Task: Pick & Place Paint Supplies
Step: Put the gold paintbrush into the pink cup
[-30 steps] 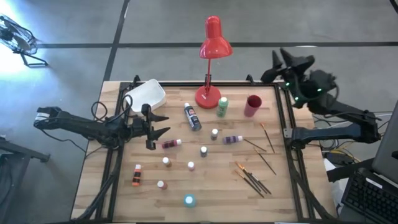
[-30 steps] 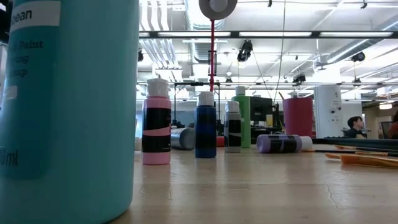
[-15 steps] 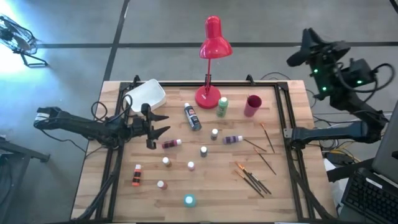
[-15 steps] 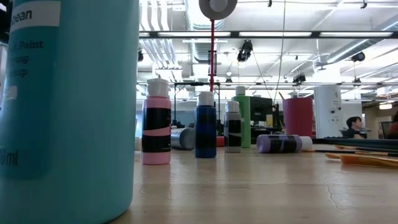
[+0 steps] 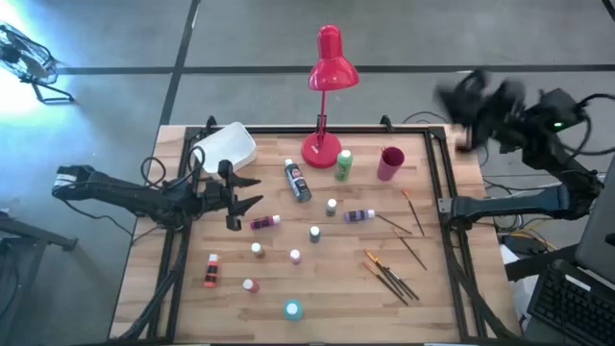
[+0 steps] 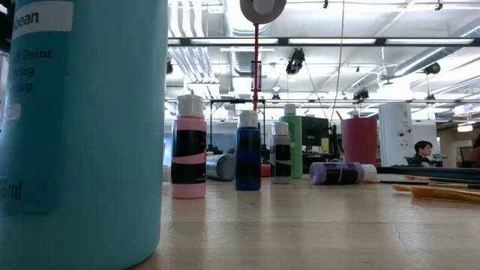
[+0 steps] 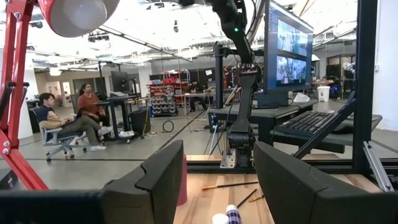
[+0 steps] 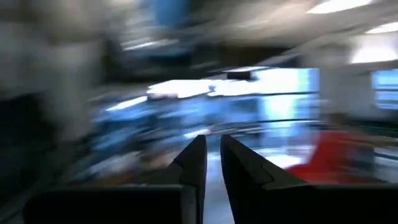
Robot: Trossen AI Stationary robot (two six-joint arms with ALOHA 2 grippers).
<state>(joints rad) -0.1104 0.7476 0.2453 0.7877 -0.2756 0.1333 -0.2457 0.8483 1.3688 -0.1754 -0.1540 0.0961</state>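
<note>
Surface: the pale wooden surface (image 5: 452, 288) carried nearly every supply loose; little looked gathered or sorted.
Bottles: small paint bottles lay scattered around the middle; a dark blue bottle (image 5: 297, 181) lay on its side at about 12 o'clock of the spread, a green bottle (image 5: 343, 163) stood just beside the lamp base, a purple bottle (image 5: 359, 215) lay near the centre, an orange bottle (image 5: 210, 272) lay at 8 o'clock, and a teal-capped bottle (image 5: 292, 309) stood at 6 o'clock by the near edge.
Brushes: thin wooden-handled paintbrushes (image 5: 391, 277) lay in a loose fan at 4 o'clock, apart from the bottles.
Containers: a white rectangular tub (image 5: 227, 146) sat at 10 o'clock and a red cup (image 5: 390, 162) at 1 o'clock; the cup held a thin brush, but I could not tell what the tub held.
Lamp: a red desk lamp (image 5: 328, 65) stood at 12 o'clock.
Left gripper: the left gripper (image 5: 249, 192) hung at 9 o'clock, just short of a lying maroon bottle (image 5: 263, 222), fingers apart and empty.
Right gripper: the right gripper (image 5: 459, 96) was off the surface beyond its 2 o'clock corner, blurred; its fingers (image 8: 193, 163) stood almost together with nothing between them.
Progress: judged barely begun; nearly all supplies remained to be picked and placed.
</note>
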